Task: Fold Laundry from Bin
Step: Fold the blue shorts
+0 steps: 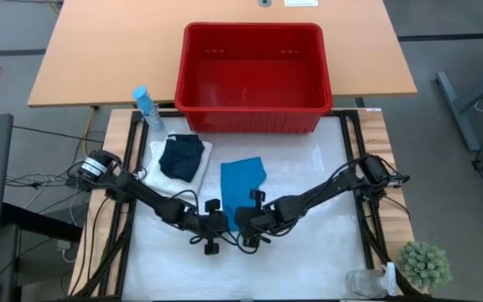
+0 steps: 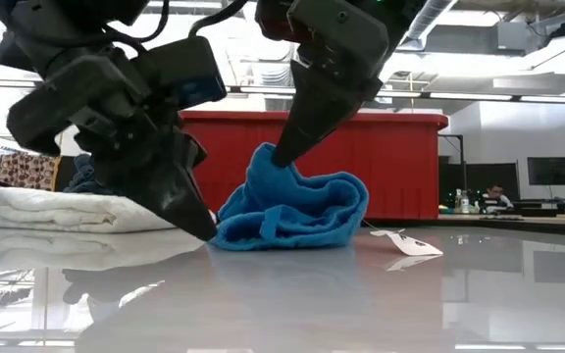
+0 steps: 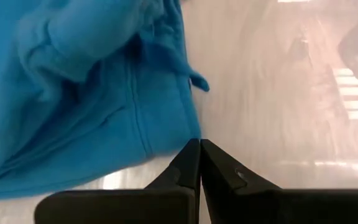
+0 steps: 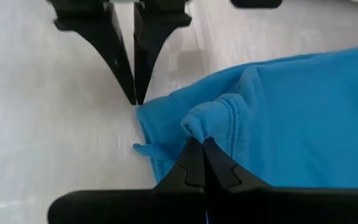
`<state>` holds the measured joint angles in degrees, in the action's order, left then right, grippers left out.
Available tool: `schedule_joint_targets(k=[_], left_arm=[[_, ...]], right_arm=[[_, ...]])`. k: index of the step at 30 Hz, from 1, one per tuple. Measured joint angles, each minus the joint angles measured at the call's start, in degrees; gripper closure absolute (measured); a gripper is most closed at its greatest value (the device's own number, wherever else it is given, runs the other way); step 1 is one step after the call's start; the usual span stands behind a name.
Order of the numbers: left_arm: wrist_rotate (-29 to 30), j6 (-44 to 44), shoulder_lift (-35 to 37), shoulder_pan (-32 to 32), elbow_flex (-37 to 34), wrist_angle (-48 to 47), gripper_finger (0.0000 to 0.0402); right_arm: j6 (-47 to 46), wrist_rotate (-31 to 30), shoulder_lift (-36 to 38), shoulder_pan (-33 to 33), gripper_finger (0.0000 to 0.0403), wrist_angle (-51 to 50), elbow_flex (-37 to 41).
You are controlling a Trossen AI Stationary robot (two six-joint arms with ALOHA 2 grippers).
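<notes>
Cloth, teal-blue (image 2: 292,211), soft and light, pinched at near hem by right gripper (image 4: 194,146), left gripper (image 3: 200,144) pressed together empty at nine o'clock beside corner.

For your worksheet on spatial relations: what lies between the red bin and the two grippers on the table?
In the high view, the teal-blue cloth lies between the red bin and the shut left gripper and right gripper, reaching both.
</notes>
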<state>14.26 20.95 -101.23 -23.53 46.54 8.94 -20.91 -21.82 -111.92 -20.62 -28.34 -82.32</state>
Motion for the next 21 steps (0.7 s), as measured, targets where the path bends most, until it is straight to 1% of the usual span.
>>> schedule_joint_targets(k=[4,9,12,16,21], left_arm=[[2.42,-0.72,-0.22,0.13,-0.02,0.56,0.0401],[2.87,-1.50,-0.17,0.28,0.00,1.54,0.0402],[3.03,-1.69,1.04,0.26,-0.02,1.09,0.0401],[6.02,-1.94,0.96,-0.31,0.02,1.32,0.0402],[6.03,-2.17,0.75,-0.24,0.00,2.22,0.0401]], right_arm=[[0.03,-0.13,0.00,-0.05,0.0391,-0.06,0.00],[0.00,-0.30,0.00,-0.31,0.0391,-0.04,0.00],[0.00,-0.42,0.00,-0.47,0.0391,-0.07,0.00],[0.03,-0.40,0.02,-0.51,0.0391,-0.15,0.00],[0.02,-0.39,0.02,-0.51,0.0391,-0.22,-0.02]])
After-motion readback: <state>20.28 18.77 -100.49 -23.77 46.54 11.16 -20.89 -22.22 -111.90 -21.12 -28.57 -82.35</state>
